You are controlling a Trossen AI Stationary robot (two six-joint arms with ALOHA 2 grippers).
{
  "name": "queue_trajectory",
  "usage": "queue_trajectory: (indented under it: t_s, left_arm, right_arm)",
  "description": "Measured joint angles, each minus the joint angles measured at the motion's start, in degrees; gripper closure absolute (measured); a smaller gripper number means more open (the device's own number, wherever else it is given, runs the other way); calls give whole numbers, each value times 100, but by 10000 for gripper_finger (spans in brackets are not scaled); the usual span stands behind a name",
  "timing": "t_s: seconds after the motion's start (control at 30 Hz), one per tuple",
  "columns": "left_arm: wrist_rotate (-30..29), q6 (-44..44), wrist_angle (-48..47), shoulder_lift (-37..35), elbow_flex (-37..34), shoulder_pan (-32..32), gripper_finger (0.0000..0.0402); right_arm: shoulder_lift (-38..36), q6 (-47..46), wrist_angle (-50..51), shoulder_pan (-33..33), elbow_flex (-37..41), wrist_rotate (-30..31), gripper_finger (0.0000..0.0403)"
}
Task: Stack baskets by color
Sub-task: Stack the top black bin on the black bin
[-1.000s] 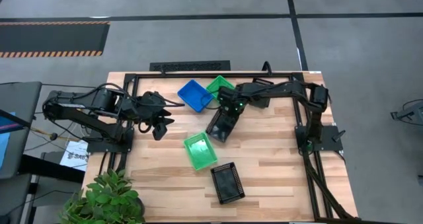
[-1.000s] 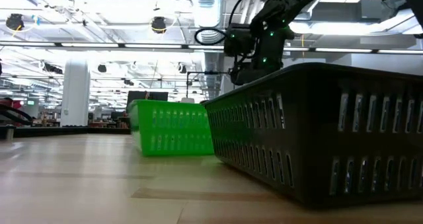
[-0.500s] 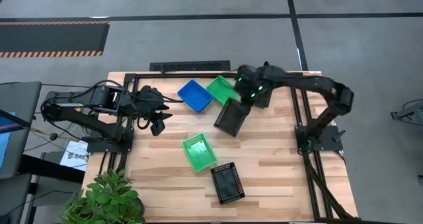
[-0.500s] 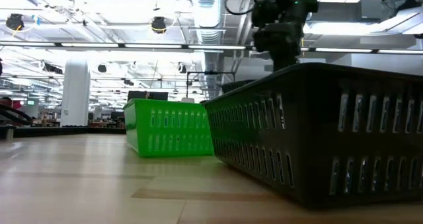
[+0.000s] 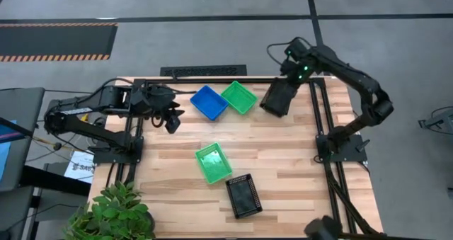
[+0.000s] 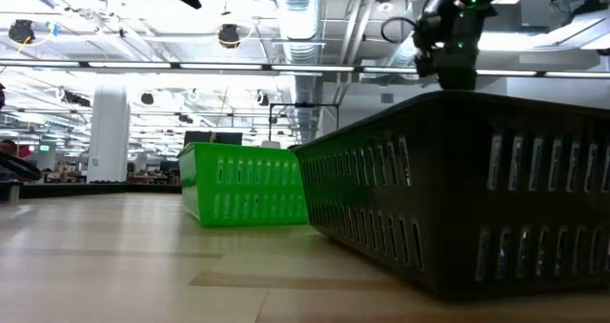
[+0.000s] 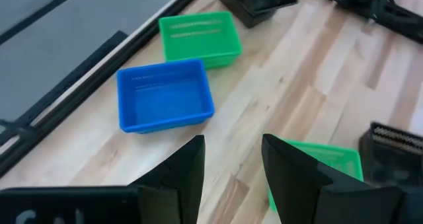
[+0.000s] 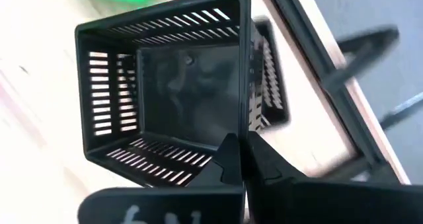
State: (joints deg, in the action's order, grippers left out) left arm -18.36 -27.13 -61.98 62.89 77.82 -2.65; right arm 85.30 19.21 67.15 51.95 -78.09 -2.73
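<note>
From above, the right gripper [image 5: 289, 83] hangs over the far right corner of the table [image 5: 297, 162], its fingers pinched on the rim of a black basket [image 5: 276, 98] that tilts below it, its long axis running diagonally toward the table's middle; a second black basket seems to lie under it, so the coming set-down likely turns on squaring the two. The right arm is plainly the nearer one to that corner. A blue basket [image 5: 209, 102] and a green basket [image 5: 238, 97] sit side by side, touching, at the far edge; another green basket [image 5: 214, 162] and another black basket [image 5: 243, 196] lie nearer the front. The left gripper [image 5: 171, 121] waits partly open and empty just beside the blue one. At table height, the front black basket [image 6: 457, 190] fills the right, slotted plastic walls glossy. The left wrist view shows smooth-floored blue [image 7: 165, 95] and green [image 7: 199, 36] trays on pale wood planks. The right wrist view shows fingers [image 8: 228, 161] clamping a wall of the held basket [image 8: 165, 92], rectangular, slotted sides, solid floor.
</note>
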Motion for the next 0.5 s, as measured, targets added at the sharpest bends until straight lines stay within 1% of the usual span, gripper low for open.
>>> queue_trajectory:
  t_s: [0.13, 0.2, 0.5]
  left_arm:
    - [-5, -12, 38, 0, 0, -193, 264]
    - [-5, -12, 40, 0, 0, -308, 264]
    - [-7, 30, 42, 0, 0, -533, 264]
  right_arm:
    - [182, 249, 137, 378, -136, 194, 400]
    - [237, 352, 130, 478, -157, 186, 400]
    - [663, 837, 174, 457, -163, 107, 398]
